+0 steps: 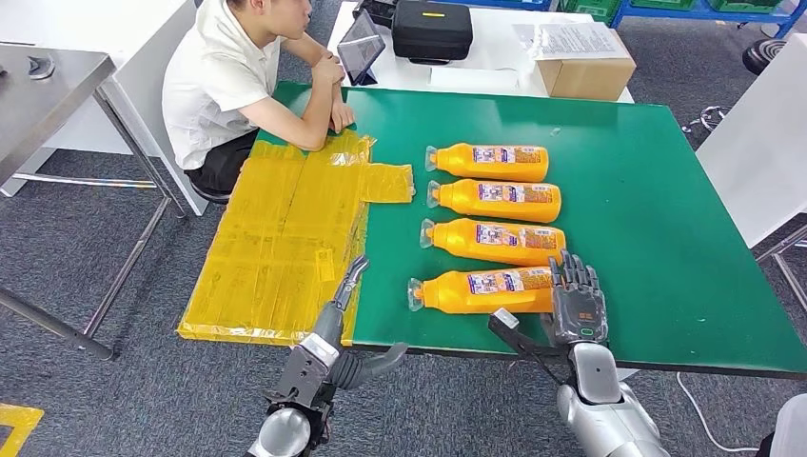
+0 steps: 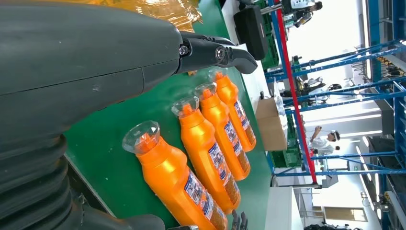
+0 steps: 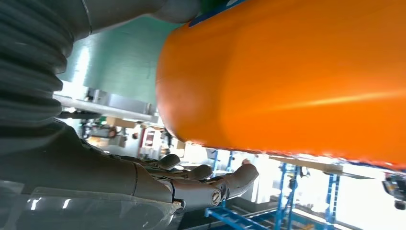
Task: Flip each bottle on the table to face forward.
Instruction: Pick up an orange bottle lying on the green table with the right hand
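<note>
We see four orange bottles lying on their sides in a column on the green table [image 1: 657, 190], caps pointing toward the yellow sheet [image 1: 285, 238], labels up. The far bottle [image 1: 487, 162], the second bottle [image 1: 495, 199] and the third bottle [image 1: 495, 240] lie apart from both hands. The near bottle [image 1: 481, 290] lies closest to the table's front edge.

Our right hand [image 1: 577, 297] rests at the base end of the near bottle, fingers extended and slightly spread beside it. In the right wrist view the bottle's orange body [image 3: 297, 76] bulks just beside the fingers [image 3: 210, 184], which stretch out without wrapping it; we cannot tell whether they touch it. Much of the bottle is cut off there, and its label is hidden.

Our left hand [image 1: 350, 286] hovers over the border of sheet and table, well left of the caps, fingers extended and holding nothing. Its wrist view shows the four bottles in a row, the nearest [image 2: 177, 177] cut off at its base.

A person [image 1: 238, 76] sits at the far left corner, arms on the table, partly cut off by the frame. Behind stand a black case [image 1: 433, 29], a cardboard box [image 1: 585, 71] and a tablet [image 1: 362, 46].
</note>
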{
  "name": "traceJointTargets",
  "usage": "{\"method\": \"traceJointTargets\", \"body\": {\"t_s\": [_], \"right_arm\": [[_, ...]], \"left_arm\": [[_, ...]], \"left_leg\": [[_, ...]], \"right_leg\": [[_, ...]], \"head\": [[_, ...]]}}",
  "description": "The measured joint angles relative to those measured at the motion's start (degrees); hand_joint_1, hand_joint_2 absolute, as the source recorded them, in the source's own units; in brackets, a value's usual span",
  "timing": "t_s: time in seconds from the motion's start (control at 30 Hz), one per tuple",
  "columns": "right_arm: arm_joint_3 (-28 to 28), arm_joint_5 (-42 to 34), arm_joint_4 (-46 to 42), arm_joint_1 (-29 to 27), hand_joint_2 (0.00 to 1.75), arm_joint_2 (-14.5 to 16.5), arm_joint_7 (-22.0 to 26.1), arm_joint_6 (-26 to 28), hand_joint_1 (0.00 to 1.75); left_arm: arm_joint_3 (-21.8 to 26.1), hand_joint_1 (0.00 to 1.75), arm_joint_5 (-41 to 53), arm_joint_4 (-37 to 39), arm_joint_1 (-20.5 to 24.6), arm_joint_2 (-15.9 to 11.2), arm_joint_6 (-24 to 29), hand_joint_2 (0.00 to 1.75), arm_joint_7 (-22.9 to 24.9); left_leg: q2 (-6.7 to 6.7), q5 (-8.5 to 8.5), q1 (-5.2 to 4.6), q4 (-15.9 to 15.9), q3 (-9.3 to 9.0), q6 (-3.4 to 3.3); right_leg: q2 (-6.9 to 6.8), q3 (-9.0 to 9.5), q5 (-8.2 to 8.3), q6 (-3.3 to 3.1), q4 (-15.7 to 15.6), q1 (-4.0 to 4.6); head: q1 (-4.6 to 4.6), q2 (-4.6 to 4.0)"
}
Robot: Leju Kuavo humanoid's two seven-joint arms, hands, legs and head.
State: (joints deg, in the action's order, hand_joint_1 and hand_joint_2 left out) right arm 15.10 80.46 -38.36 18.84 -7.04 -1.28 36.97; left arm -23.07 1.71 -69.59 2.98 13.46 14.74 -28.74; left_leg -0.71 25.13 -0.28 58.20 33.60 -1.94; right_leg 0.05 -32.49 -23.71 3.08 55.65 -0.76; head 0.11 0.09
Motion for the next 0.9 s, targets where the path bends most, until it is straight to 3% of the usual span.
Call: {"method": "traceJointTargets", "body": {"t_s": [0.63, 0.67, 0.77, 0.8, 0.9], "right_arm": [[2.4, -0.9, 4.6, 3.3, 1.75, 2.3, 4.7, -0.8, 0.00], [2.6, -1.0, 5.0, 3.5, 1.75, 2.4, 4.9, -0.8, 0.15], [2.9, -1.2, 5.8, 3.9, 1.75, 2.6, 5.1, -0.8, 1.45], [3.0, -1.2, 6.0, 3.9, 1.75, 2.7, 5.2, -0.9, 1.73], [3.0, -1.3, 6.2, 4.0, 1.75, 2.7, 5.4, -0.9, 1.75]], "left_arm": [[-0.4, 0.00, -1.2, 0.8, 0.5, 0.1, -0.6, 1.75, -0.5], [-0.4, 0.00, -1.4, 0.9, 0.5, 0.2, -0.6, 1.75, -0.6], [-0.4, 0.00, -1.6, 1.0, 0.7, 0.2, -0.6, 1.75, -0.8], [-0.4, 0.00, -1.7, 1.1, 0.8, 0.2, -0.7, 1.75, -0.8], [-0.4, 0.00, -1.7, 1.2, 0.9, 0.2, -0.7, 1.75, -0.8]], "left_leg": [[-0.47, 0.10, 0.25, 0.0, -0.19, 0.17], [-0.47, 0.10, 0.25, 0.0, -0.20, 0.17], [-0.47, 0.11, 0.25, 0.0, -0.22, 0.18], [-0.47, 0.11, 0.26, 0.0, -0.23, 0.18], [-0.46, 0.11, 0.26, 0.0, -0.24, 0.19]], "right_leg": [[0.53, 0.06, 0.08, -0.15, 0.0, 0.22], [0.54, 0.06, 0.09, -0.16, 0.0, 0.22], [0.54, 0.02, 0.09, -0.17, 0.0, 0.23], [0.54, 0.01, 0.08, -0.18, 0.0, 0.24], [0.54, 0.01, 0.08, -0.18, 0.0, 0.24]], "head": [[0.01, 0.00], [0.01, 0.00], [0.00, 0.00], [0.01, 0.00], [0.02, 0.00]]}}
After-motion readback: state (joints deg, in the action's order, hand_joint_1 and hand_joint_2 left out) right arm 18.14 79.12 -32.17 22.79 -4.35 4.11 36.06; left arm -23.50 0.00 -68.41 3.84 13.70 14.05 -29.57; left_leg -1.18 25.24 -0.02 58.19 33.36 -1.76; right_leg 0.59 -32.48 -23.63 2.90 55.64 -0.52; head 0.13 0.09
